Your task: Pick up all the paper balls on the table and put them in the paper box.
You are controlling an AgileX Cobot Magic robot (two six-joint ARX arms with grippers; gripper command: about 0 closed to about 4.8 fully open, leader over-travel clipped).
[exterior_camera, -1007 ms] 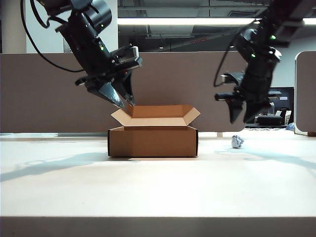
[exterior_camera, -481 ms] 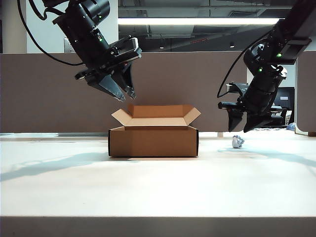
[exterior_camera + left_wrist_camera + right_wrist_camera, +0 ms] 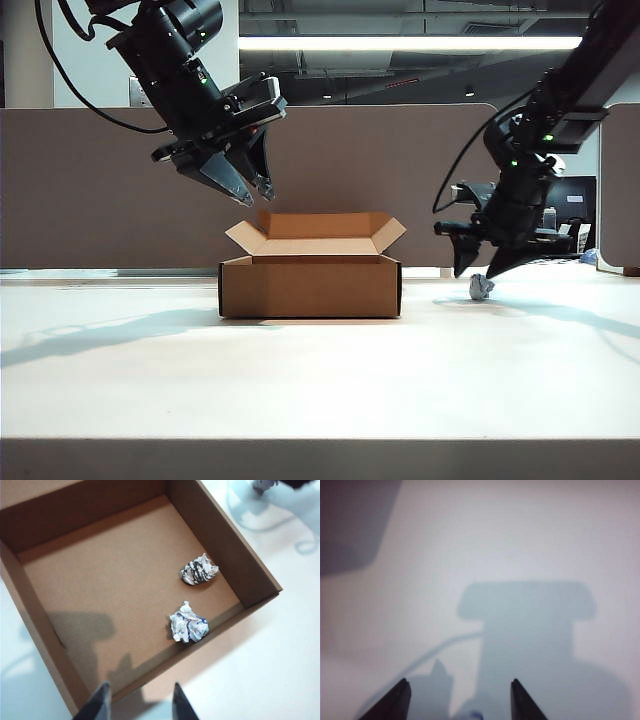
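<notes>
Left claw [image 3: 245, 185] hangs empty, jaws apart, at eleven o'clock above the paper box [image 3: 310, 286], which holds two paper balls [image 3: 189, 622]; right claw [image 3: 478, 264], spread wide, straddles the last ball [image 3: 481, 287] on the desk [image 3: 320, 380] at the box's three o'clock; next, lower and close.

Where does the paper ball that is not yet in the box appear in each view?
Exterior view: loose paper ball on the table, right of the paper box, under the open right gripper.
Left wrist view: at the top edge, outside the box.
Right wrist view: a sliver at the bottom edge.
Shared landmark: the paper box.
</notes>
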